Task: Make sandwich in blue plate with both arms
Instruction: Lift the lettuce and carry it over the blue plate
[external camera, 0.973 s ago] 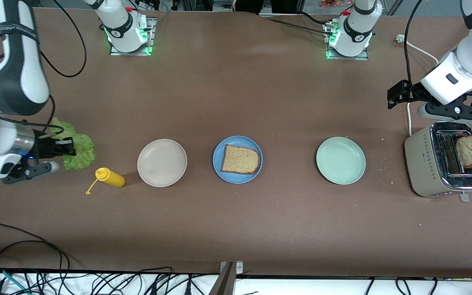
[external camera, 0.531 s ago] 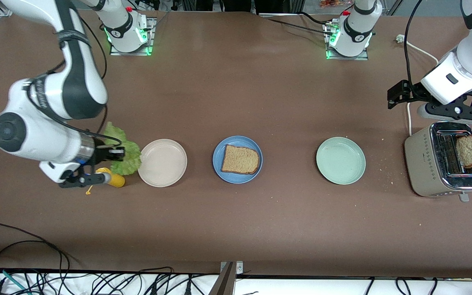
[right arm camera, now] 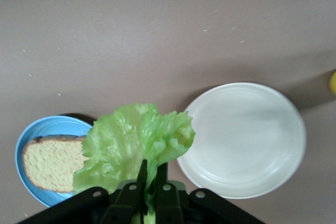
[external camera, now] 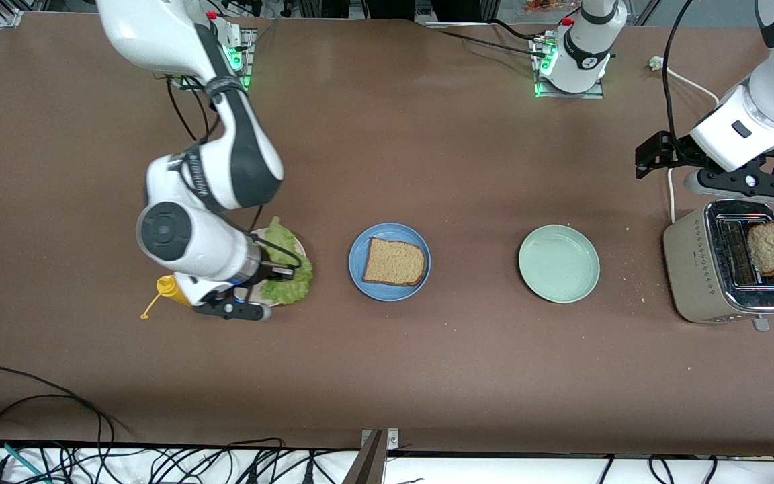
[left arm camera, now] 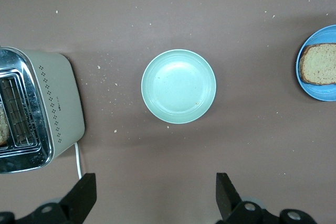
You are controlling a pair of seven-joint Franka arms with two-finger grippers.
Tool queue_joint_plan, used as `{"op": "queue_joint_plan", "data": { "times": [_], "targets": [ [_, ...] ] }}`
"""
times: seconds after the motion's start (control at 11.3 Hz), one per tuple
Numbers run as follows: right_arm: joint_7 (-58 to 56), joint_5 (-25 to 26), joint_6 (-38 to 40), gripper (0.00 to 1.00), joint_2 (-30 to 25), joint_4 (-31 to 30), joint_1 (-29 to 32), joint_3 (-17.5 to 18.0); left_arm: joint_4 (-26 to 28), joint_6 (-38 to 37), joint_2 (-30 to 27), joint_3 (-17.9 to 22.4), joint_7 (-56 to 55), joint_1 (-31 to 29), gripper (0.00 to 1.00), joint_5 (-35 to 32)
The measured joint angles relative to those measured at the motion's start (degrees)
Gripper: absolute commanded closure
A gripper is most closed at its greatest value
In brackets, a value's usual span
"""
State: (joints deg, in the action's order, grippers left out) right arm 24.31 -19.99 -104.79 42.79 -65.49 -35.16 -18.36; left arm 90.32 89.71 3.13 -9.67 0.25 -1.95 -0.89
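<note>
**Lettuce held over the cream plate, one bread slice waiting on the blue plate**

The right gripper [right arm camera: 149, 195] has its black fingers [right arm camera: 137, 182] pinched shut on the stem edge of a crinkly green lettuce leaf [right arm camera: 134, 145], which fans out from the fingertips. The gripper and leaf hang over the round cream-white plate [external camera: 293, 245], at its edge toward the round matte blue plate [external camera: 390, 261]. Just past the leaf from those fingers, the blue plate carries one square-ish slice of brown wholemeal bread [external camera: 394, 261], lying flat. Beside the right gripper, toward the right arm's end of the table, a yellow squeeze bottle [external camera: 170, 288] lies on its side.

The left gripper [left arm camera: 155, 195] waits with its fingers [left arm camera: 84, 195] spread wide and holding nothing, up over the brown table [external camera: 427, 376] by a beige-and-chrome toaster [external camera: 703, 269]. A second slice of brown bread [external camera: 770, 247] sticks out of a toaster slot. A pale mint-green round plate [left arm camera: 178, 86] sits between the toaster and the blue plate.
</note>
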Motion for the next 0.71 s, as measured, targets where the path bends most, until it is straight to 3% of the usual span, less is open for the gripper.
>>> {"op": "queue_joint_plan", "data": {
  "times": [0.71],
  "targets": [
    [29.04,-0.16,-8.15,1.00,9.13,5.66,-13.76,-2.73,0.00,0.00,0.00,0.00,0.00,0.00,0.00,0.01]
  ]
}}
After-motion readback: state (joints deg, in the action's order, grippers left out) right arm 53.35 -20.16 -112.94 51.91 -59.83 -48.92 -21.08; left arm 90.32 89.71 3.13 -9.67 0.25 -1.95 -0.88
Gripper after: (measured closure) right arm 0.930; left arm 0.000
